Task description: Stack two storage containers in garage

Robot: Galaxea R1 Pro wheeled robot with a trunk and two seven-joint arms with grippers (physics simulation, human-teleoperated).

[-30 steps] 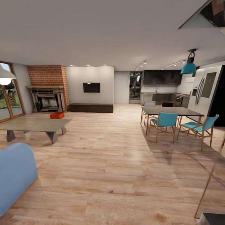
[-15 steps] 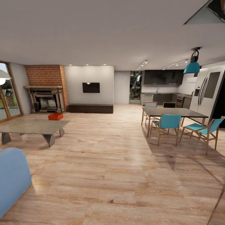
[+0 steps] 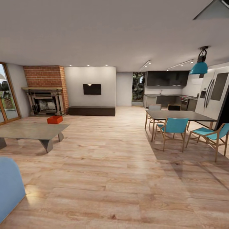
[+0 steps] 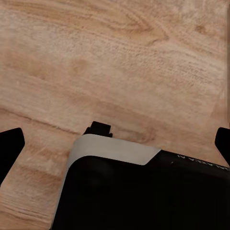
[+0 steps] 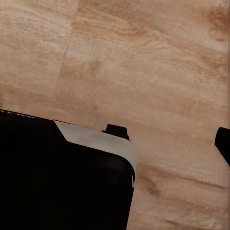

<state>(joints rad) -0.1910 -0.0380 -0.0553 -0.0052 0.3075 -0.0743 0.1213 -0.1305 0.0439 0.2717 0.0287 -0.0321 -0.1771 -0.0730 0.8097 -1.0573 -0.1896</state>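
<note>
The head camera looks out across the living room's light wood-plank floor [image 3: 121,165]. One storage container [image 3: 54,119], orange-red, sits on the planks at about ten o'clock, beyond the far edge of the low grey coffee table [image 3: 31,131] and in front of the brick fireplace [image 3: 46,95]. Whether it is one bin or two together cannot be told from here. A long dark cabinet [image 3: 92,111] runs along the far wall at eleven o'clock, under a wall-mounted TV [image 3: 92,89]. A corner of the blue sofa [image 3: 9,184] shows at eight o'clock. At two o'clock stands a dark dining table [image 3: 179,115] ringed by teal chairs [image 3: 173,126], a teal pendant lamp [image 3: 199,67] hanging above it, a refrigerator [image 3: 214,92] behind.

In the left wrist view, the left gripper [image 4: 115,143] is released, its dark fingertips [image 4: 9,143] spread wide at opposite edges, with nothing between them but plank floor and the robot's dark base [image 4: 143,191]. In the right wrist view, one fingertip of the right gripper [image 5: 223,143] shows; its state I cannot tell.
</note>
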